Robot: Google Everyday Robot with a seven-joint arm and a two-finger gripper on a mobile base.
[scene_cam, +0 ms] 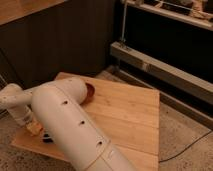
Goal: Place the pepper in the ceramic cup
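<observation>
Pepper point(34, 129) showed only as a small pale-orange patch low over the left corner of the wooden table point(130, 115), right at the gripper point(32, 125); whether the gripper clasped it or hung loose could not be told. The ceramic cup could be made out only in part on the table, since the white arm point(75, 130) covered much of its left half. By my judgement the placing was not yet done, with the carry and the drop left.
</observation>
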